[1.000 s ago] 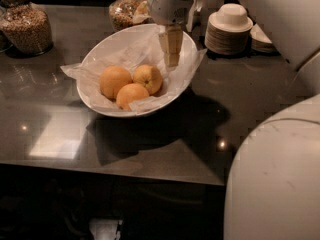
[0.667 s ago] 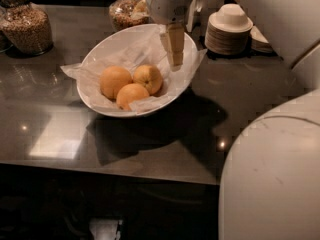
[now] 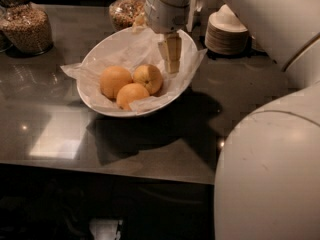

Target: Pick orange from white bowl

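Gripper (image 3: pixel 171 64) hanging tip-down inside far right part of white bowl (image 3: pixel 103 109), just right of orange (image 3: pixel 148 78), apart from it. Open. Orange lying mid-bowl on crumpled paper (image 3: pixel 125 49), touching two deeper-orange fruits (image 3: pixel 114 81) on its left and near side. Bowl on dark counter (image 3: pixel 45 109); grain jar (image 3: pixel 27 26) far left, plate stack (image 3: pixel 227 31) far right.

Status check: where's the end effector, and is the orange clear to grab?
End effector over right side of white bowl, beside the orange. Orange not grasped, touching two other oranges. Nothing covering it.
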Tool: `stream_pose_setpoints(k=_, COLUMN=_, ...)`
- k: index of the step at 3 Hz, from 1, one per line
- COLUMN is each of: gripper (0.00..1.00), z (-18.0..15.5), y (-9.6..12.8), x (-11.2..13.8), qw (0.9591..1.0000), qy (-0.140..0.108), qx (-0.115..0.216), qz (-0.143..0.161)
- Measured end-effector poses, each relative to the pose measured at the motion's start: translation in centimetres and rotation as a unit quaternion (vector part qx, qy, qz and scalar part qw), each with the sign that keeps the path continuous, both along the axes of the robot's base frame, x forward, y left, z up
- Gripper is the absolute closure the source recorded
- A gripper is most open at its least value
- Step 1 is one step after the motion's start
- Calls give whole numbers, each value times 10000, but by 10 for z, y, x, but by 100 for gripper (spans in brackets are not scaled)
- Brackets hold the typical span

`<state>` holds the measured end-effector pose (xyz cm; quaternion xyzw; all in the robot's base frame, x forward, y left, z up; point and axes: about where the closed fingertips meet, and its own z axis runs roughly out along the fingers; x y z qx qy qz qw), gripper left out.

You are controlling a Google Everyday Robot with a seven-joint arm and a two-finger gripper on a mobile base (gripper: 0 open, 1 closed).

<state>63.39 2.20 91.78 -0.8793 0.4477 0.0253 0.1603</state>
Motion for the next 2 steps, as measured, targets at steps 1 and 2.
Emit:
stream_pose_setpoints(k=1, gripper=24, z=-10, y=4, x=-3, qw=9998, qy=135, qx=116, qz=49)
stream_pose_setpoints(k=2, gripper=24, z=-21, y=7, x=-8, qw=9993, qy=307, qx=218, qz=72)
